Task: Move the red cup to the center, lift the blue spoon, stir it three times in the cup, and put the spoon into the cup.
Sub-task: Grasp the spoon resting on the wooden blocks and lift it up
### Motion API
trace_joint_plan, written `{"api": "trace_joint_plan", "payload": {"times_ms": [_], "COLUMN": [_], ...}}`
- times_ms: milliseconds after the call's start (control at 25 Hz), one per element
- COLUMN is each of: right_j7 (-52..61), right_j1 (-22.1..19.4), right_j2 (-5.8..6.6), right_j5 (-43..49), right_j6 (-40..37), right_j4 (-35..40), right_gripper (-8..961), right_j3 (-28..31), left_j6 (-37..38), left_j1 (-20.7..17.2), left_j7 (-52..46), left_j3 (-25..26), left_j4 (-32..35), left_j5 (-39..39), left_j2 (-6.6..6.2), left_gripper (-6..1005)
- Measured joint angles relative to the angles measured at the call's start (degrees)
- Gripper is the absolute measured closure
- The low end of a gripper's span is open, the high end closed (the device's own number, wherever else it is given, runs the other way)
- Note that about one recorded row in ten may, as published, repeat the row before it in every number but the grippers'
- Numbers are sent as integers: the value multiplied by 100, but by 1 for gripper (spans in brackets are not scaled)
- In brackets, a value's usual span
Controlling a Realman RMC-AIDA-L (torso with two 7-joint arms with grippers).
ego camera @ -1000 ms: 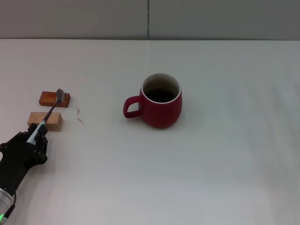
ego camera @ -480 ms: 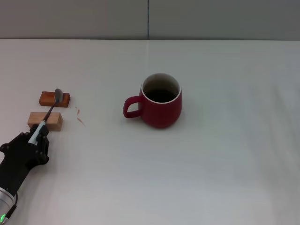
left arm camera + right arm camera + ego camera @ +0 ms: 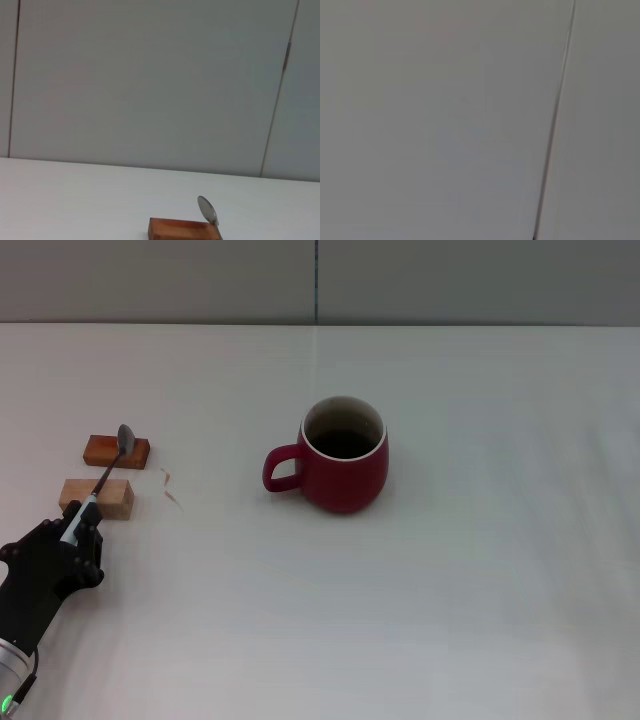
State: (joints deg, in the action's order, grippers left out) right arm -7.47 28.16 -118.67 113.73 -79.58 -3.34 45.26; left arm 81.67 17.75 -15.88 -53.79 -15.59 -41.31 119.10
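The red cup (image 3: pixel 344 455) stands upright near the middle of the table, its handle pointing left. The blue spoon (image 3: pixel 104 478) lies slanted across two wooden blocks, with its grey bowl (image 3: pixel 125 436) over the far block. My left gripper (image 3: pixel 76 536) is at the table's left front, shut on the pale blue handle end. In the left wrist view the spoon's bowl (image 3: pixel 207 210) shows above the far block (image 3: pixel 180 229). The right gripper is out of view; the right wrist view shows only a grey wall.
A dark orange block (image 3: pixel 100 451) and a lighter wooden block (image 3: pixel 113 499) sit at the far left. A small reddish scrap (image 3: pixel 171 487) lies just right of them. The white table (image 3: pixel 450 590) stretches around the cup.
The spoon's bowl has shifted slightly left and away over the far block, and my left gripper has closed a little more on the handle. The cup has not moved.
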Motion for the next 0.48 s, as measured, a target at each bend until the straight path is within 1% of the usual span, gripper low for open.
{"api": "trace_joint_plan", "payload": {"times_ms": [280, 480], "right_j7": [0, 0], "right_j1": [-7, -5], "right_j2": [2, -1], "right_j5": [0, 0], "right_j6": [-5, -5], "right_j4": [0, 0], "right_gripper": [259, 258], "right_j3": [0, 0], "left_j6": [188, 446], "left_j1": [1, 1], "left_j7": [-66, -478], "left_j3": [0, -37], "left_j4": [1, 60], "left_j5": [1, 1], "left_j2": [-4, -41], "left_gripper": [864, 864]}}
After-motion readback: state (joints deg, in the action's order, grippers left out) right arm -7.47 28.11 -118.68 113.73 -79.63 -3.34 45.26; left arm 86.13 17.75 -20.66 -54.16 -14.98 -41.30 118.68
